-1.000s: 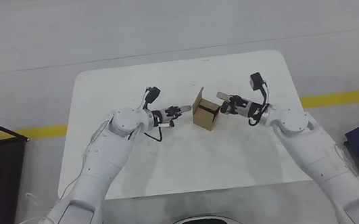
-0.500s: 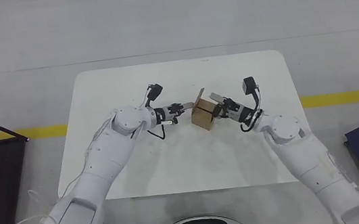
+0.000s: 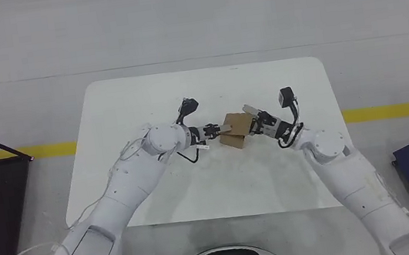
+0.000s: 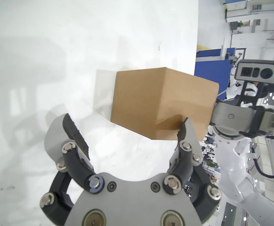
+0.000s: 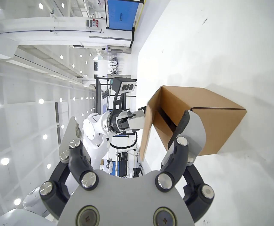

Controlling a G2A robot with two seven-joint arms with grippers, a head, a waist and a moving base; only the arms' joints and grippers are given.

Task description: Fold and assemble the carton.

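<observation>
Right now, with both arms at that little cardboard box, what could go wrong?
Neither the left end effector nor the right end effector is clamped on the box, so a push might slide or tip it on the table. The open flap stands beside one of the left fingers, which could crease it instead of folding it.

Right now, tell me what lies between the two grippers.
The carton; the top view shows it flanked by the left gripper and the right gripper.

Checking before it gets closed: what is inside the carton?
The carton's open end shows bare brown inner walls and a dark strip, no contents. A finger of the right end effector covers part of the interior.
</observation>
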